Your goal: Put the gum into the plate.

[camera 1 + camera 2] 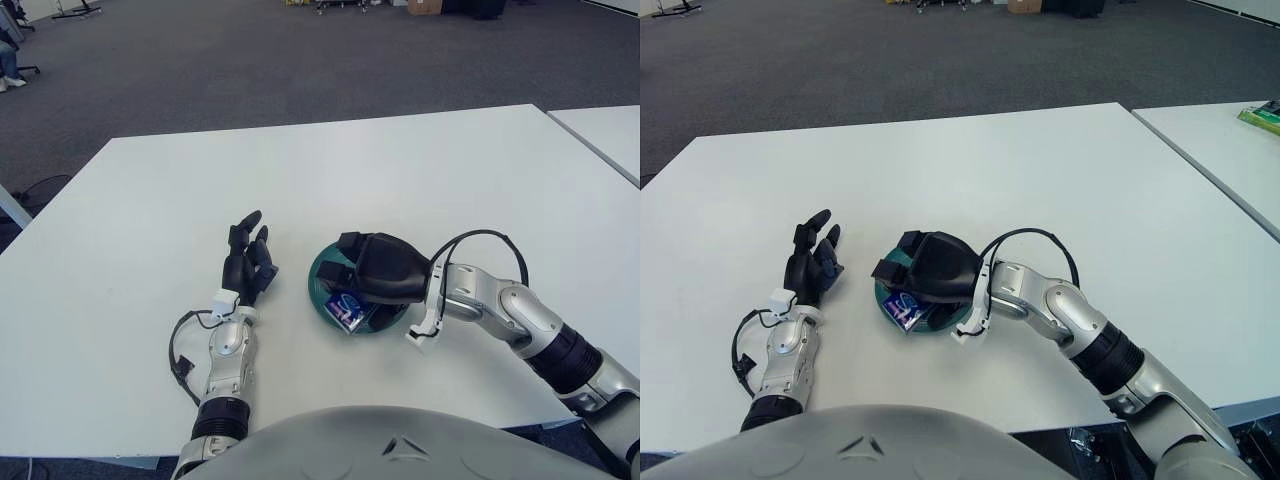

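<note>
The right hand (pixel 378 272) is extended low over the teal plate (pixel 322 270), palm down, its forearm stretched across the white table (pixel 400 170) from the right. The blue gum packet (pixel 349 305) is seen directly beneath the fingers (pixel 349 243), against the plate's near rim; whether it is gripped or already released cannot be told. Most of the plate is hidden by the hand. The left hand (pixel 247 261) is shown left of the plate, fingers spread and holding nothing.

An open office or lab hall. Grey carpet (pixel 300 60) stretches behind white tables (pixel 120 200). Chair bases (pixel 70 10) stand far off.
</note>
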Motion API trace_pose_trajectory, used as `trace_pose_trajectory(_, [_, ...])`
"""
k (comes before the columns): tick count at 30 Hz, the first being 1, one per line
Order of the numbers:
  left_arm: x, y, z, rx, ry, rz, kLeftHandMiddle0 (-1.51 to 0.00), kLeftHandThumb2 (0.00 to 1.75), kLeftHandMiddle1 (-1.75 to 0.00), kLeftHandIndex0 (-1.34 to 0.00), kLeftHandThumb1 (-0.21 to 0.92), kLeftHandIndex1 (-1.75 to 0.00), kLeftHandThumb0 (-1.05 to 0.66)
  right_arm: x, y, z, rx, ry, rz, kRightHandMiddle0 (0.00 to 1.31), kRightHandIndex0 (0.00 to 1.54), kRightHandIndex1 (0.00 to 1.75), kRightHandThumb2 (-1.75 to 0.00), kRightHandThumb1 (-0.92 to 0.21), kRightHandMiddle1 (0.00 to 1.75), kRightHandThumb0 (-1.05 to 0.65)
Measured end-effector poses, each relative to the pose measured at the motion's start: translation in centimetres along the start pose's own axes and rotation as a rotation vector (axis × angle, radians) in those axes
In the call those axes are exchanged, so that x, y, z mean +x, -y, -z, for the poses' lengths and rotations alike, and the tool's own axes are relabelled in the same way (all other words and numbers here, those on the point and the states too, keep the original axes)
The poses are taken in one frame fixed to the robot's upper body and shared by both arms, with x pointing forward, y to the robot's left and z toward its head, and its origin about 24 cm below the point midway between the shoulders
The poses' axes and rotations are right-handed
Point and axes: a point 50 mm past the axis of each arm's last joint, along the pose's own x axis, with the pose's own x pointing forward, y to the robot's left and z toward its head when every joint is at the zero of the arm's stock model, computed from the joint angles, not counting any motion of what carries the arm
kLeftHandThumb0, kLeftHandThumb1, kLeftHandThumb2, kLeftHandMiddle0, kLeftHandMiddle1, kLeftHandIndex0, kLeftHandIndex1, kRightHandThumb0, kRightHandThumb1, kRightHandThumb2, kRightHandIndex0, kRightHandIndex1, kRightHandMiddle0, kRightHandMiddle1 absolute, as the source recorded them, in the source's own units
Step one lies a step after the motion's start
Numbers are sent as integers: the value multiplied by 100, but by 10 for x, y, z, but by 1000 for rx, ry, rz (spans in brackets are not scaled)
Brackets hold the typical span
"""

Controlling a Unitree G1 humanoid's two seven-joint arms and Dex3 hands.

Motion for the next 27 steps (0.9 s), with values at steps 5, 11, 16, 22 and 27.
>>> trace_pose_trajectory(5, [1,0,0,-1,0,1,-36,88,0,0,92,-84,-66,6,-11,-5,11,30,16,32,66,175,-78,-73,175,-39])
trace_pose_trajectory(11, [3,-1,0,0,0,-1,-35,90,0,0,92,-77,-67,9,-17,-7,-30,33,27,4,22,47,-93,-90,79,-74])
trace_pose_trajectory(16, [3,0,0,2,5,2,-33,90,0,0,92,-71,-69,8,-14,-8,-62,30,-19,1,15,10,-105,-92,37,-82])
trace_pose_trajectory(22, [3,1,-1,9,11,11,-29,94,0,0,92,-59,-73,7,-13,-8,-84,22,-77,0,9,1,-114,-92,16,-88])
trace_pose_trajectory(27, [3,2,-2,11,17,25,-23,98,0,0,92,-48,-76,7,-12,-7,-104,8,-102,0,8,0,-116,-92,13,-89])
